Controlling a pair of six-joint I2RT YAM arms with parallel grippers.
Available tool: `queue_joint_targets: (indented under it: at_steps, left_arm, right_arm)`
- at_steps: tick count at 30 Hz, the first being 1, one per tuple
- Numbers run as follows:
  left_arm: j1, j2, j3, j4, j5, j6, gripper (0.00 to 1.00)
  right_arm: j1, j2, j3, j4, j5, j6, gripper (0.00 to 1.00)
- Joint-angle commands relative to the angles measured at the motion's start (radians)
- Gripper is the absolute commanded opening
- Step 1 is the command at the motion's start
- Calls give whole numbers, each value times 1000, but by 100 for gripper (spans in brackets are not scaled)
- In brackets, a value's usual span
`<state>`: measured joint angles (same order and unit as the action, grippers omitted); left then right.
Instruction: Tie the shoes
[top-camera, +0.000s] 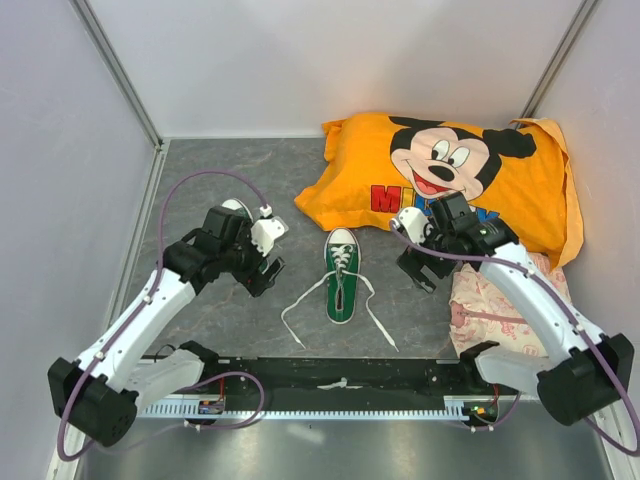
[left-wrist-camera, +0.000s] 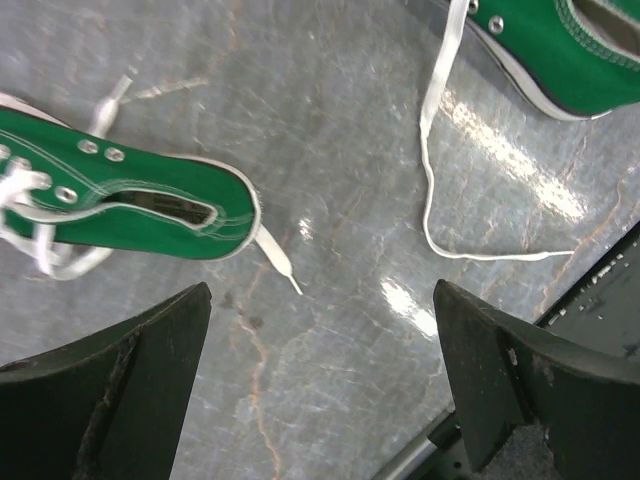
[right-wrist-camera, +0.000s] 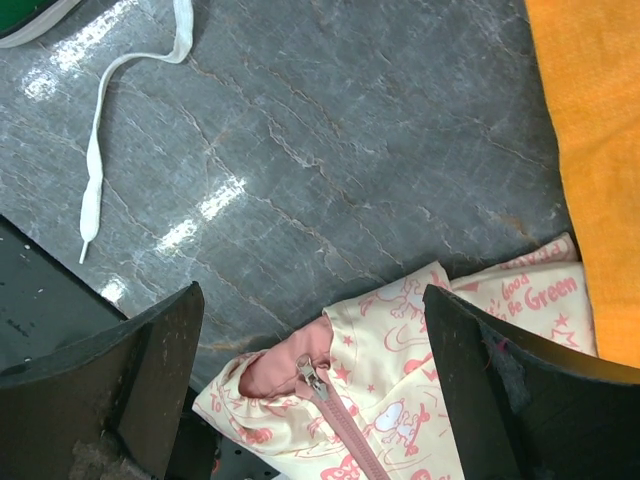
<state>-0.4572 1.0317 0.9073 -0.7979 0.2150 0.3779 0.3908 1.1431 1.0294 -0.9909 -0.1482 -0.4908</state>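
One green shoe (top-camera: 341, 276) with a white toe cap lies in the middle of the table, its long white laces (top-camera: 300, 303) trailing loose on both sides. The other shoe (top-camera: 237, 209) is mostly hidden under my left arm; the left wrist view shows it standing on its sole (left-wrist-camera: 130, 205), with the middle shoe (left-wrist-camera: 570, 50) at the top right. My left gripper (top-camera: 266, 272) (left-wrist-camera: 322, 300) hovers open between the two shoes, over bare table. My right gripper (top-camera: 419, 268) (right-wrist-camera: 312, 295) is open to the right of the middle shoe, empty. A lace end (right-wrist-camera: 93, 170) lies nearby.
An orange Mickey Mouse cloth (top-camera: 450, 170) fills the back right. A cream garment with pink print and a zipper (top-camera: 490, 305) (right-wrist-camera: 400, 390) lies under my right gripper. White walls close in the sides and back. A black rail (top-camera: 340, 378) runs along the near edge.
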Motion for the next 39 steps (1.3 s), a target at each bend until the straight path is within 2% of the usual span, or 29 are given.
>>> queue_joint_targets:
  at_steps: [1, 4, 7, 8, 11, 13, 17, 21, 26, 31, 39]
  left_arm:
    - [3, -76, 18, 42, 43, 127, 99]
    - [3, -90, -4, 5, 119, 257, 99]
    - [0, -107, -39, -68, 252, 430, 99]
    - [-4, -114, -53, -89, 323, 557, 99]
    - [-69, -143, -151, -51, 313, 660, 96]
    - [-104, -119, -212, -23, 296, 696, 93]
    - [-170, -27, -255, 40, 281, 789, 79]
    - [-196, 76, -258, 86, 299, 843, 72]
    - [-227, 117, -286, 98, 320, 964, 65]
    - [-265, 122, -337, 117, 320, 1043, 60]
    - [-339, 116, -404, 183, 322, 1090, 56]
  right_arm:
    - [2, 81, 83, -32, -37, -9, 98]
    - [2, 124, 116, -46, -63, 6, 98]
    - [2, 161, 138, -60, -108, 27, 98]
    - [2, 168, 138, -60, -117, 34, 98]
    - [2, 204, 144, -64, -146, 63, 98]
    - [0, 225, 144, -64, -166, 83, 98]
    - [0, 267, 146, -68, -192, 110, 98]
    - [0, 309, 139, -65, -208, 126, 98]
    - [2, 349, 130, -52, -250, 152, 98]
    - [2, 360, 117, -9, -307, 201, 98]
    - [84, 348, 3, 149, -291, 313, 85]
